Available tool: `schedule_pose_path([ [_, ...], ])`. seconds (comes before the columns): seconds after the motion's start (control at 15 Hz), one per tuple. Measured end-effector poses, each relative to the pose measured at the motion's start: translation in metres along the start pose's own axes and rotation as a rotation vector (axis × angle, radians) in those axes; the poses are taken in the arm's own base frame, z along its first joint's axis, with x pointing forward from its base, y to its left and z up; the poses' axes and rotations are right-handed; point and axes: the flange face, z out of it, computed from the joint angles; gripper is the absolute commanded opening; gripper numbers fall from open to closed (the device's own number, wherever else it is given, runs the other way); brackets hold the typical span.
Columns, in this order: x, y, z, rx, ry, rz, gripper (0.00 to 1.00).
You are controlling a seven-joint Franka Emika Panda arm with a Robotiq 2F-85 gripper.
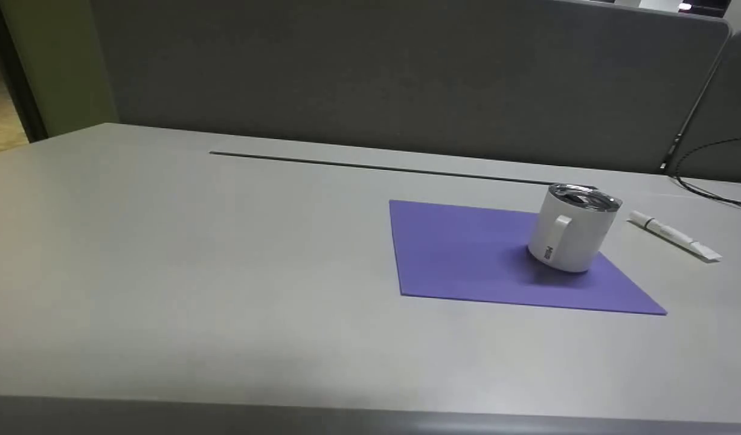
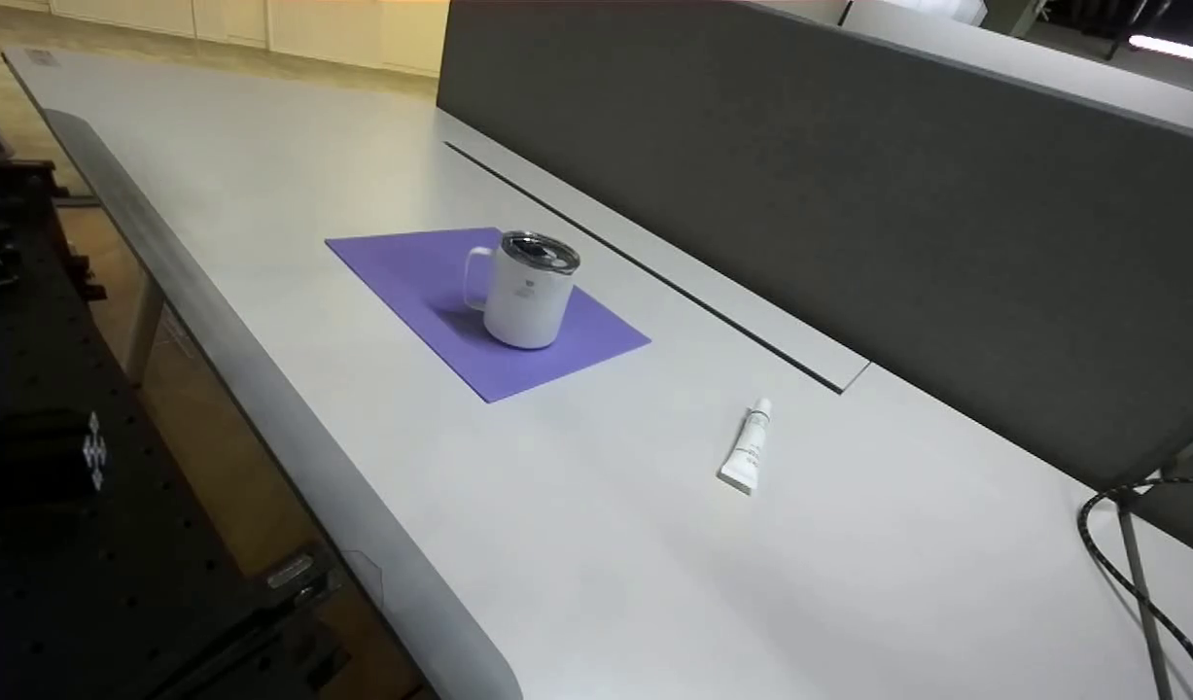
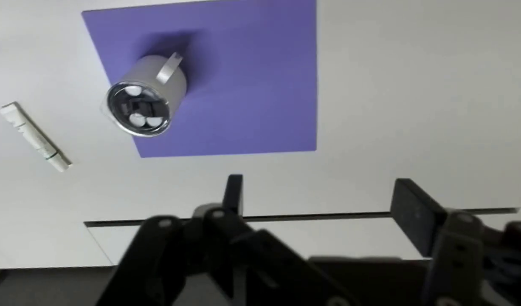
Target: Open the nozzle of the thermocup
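The thermocup (image 1: 578, 241) is a white mug with a handle and a clear and dark lid. It stands upright on a purple sheet (image 1: 455, 251). It also shows in an exterior view (image 2: 526, 303) and in the wrist view (image 3: 147, 70), at the upper left. The nozzle (image 3: 143, 108) looks like the dark piece across the middle of the lid; whether it is open or closed cannot be told. My gripper (image 3: 319, 182) shows only in the wrist view. Its fingers are wide apart with nothing between them, well away from the cup, to its lower right in that view.
A white tube (image 1: 672, 235) lies on the table beside the sheet. A dark grey divider panel (image 1: 376, 72) stands along the table's far edge. A long slot (image 2: 645, 267) runs near the panel. A black cable (image 2: 1136, 593) lies at the far corner.
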Motion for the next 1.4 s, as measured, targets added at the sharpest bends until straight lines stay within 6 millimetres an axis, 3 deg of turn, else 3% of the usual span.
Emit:
schedule_pose_path([
  [0.27, 0.039, 0.077, 0.034, -0.061, 0.034, 0.066, 0.31],
  [0.53, 0.052, 0.122, 0.071, -0.092, 0.004, 0.081, 0.04],
  [0.67, 0.051, 0.13, 0.088, -0.094, -0.025, 0.082, 0.0],
  [1.0, 0.045, 0.129, 0.121, -0.095, -0.095, 0.069, 0.0],
  [1.4, 0.049, 0.129, 0.124, -0.093, -0.099, 0.069, 0.0],
])
